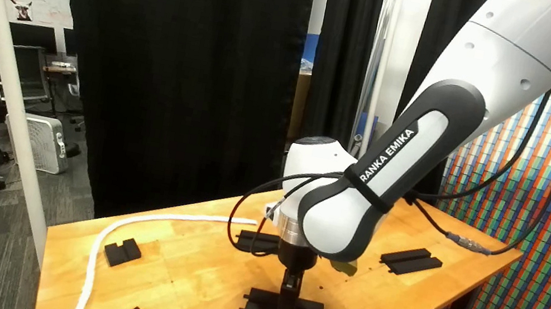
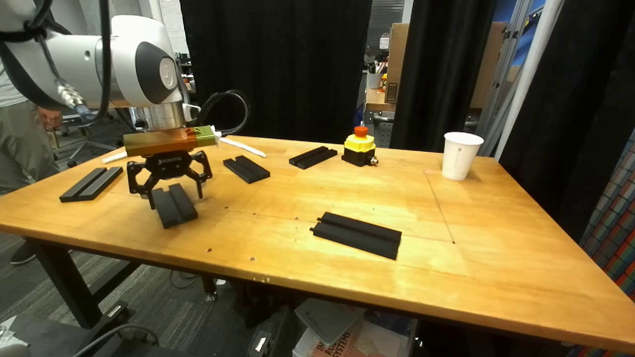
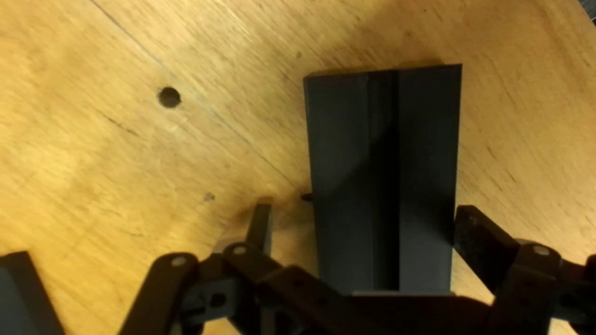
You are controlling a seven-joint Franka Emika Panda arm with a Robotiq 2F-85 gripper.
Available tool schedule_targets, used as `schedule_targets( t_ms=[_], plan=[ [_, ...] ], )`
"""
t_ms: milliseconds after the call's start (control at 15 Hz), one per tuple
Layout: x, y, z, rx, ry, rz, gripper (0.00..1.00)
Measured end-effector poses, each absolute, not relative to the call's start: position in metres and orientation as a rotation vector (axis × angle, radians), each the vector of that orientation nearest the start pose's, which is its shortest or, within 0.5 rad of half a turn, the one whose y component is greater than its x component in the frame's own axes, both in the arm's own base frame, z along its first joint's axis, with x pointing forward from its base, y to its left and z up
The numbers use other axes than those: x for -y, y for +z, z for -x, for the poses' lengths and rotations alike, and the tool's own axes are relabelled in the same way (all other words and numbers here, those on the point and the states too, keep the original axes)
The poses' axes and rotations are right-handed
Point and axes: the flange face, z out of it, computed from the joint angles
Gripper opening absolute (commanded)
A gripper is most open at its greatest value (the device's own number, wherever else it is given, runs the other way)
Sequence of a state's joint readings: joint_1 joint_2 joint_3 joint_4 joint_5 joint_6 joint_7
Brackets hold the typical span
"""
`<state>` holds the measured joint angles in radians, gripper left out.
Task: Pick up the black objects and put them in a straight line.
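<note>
Your gripper (image 3: 364, 215) straddles the black bar (image 3: 384, 179), fingers (image 3: 482, 246) spread; wrist view: gap at nine o'clock, hardly any at three. Close, and one-sided contact may skew it

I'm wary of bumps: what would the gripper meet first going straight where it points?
Likely the tabletop: the open gripper straddles the black bar, though a fingertip could clip it; depth is unclear.

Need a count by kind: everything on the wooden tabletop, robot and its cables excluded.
Grooved black bars: 5
White paper cup: 1
Emergency-stop button: 1
White cord: 1
Total: 8
</note>
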<state>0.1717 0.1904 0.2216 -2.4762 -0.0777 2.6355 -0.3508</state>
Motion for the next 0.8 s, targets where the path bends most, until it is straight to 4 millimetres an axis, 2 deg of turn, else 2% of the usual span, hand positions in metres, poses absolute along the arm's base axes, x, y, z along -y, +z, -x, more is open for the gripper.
schedule_targets(
  t_ms=[400,467,533,733,800],
  plan=[
    [-0.1849,0.2138,-0.4339,1.173,-0.023,2.949,1.0],
    [-0.1846,0.2135,-0.4337,1.167,-0.028,2.957,0.75],
    [-0.1842,0.2133,-0.4336,1.161,-0.03,2.965,0.73],
    [-0.1829,0.2128,-0.4336,1.157,-0.033,2.978,0.49],
    [-0.1831,0.2133,-0.4337,1.157,-0.035,2.978,0.46]
  ],
)
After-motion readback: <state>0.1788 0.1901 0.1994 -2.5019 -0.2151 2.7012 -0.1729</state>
